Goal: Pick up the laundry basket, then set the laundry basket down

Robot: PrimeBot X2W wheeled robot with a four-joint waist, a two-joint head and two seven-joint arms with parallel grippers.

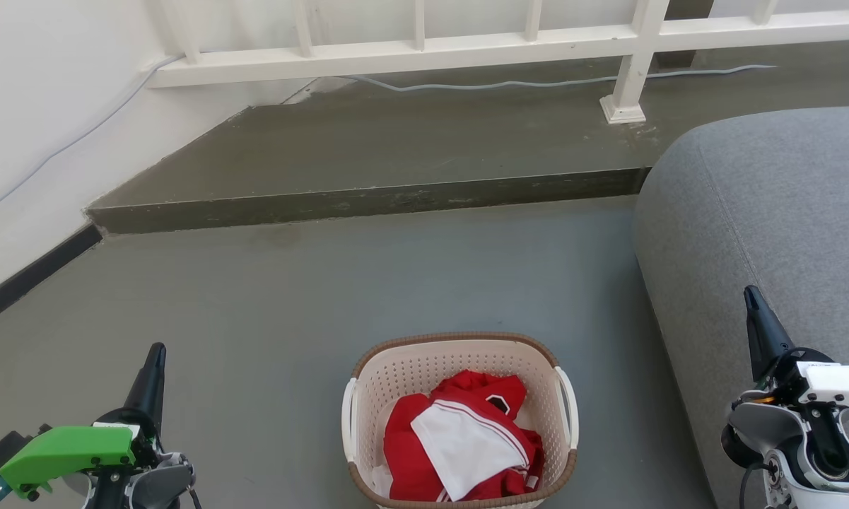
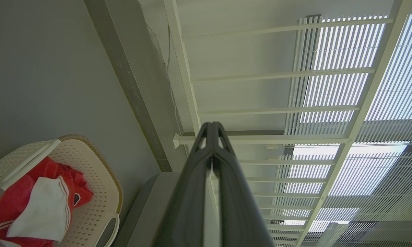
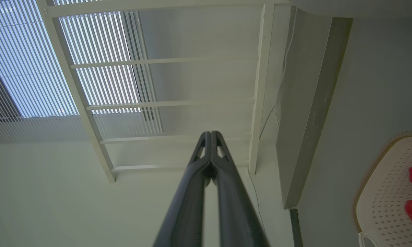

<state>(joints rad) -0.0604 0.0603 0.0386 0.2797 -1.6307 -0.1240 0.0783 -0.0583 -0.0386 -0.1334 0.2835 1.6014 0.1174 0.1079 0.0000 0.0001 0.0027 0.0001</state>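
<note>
- Grey floor [image 1: 311,297] takes up most of the space. It is smooth and matte, and it meets a white wall [image 1: 35,106] on the robot's left.
- Grey sofa [image 1: 770,212] sits on the robot's right, and its rounded end bulges toward the middle of the room.
- A raised concrete step [image 1: 396,148] runs across the far side, with a scuffed front edge.
- A white railing [image 1: 466,49] stands on the step, with one post foot planted near the sofa end.
- The laundry basket [image 1: 424,367] sits on the floor, straight ahead of the robot and close in, between the two arms and near the sofa's edge (not touching it, as far as I can see). It is cream and perforated, with a brown woven-look rim. White handles [image 1: 348,417] sit on either side, and neither arm is in contact with them.
- Red and white clothes [image 1: 466,438] are heaped loosely inside the basket, below the rim.
- The left gripper [image 1: 157,350] is low on the left, well apart from the basket. Its wrist view shows the fingers pressed together at the tips [image 2: 211,125], with nothing between them.
- The right gripper [image 1: 751,293] hangs in front of the sofa, well apart from the basket. Its tips meet in the same way [image 3: 211,133], and it is empty.
- A thin pale cable [image 1: 502,85] snakes along the step under the railing.
</note>
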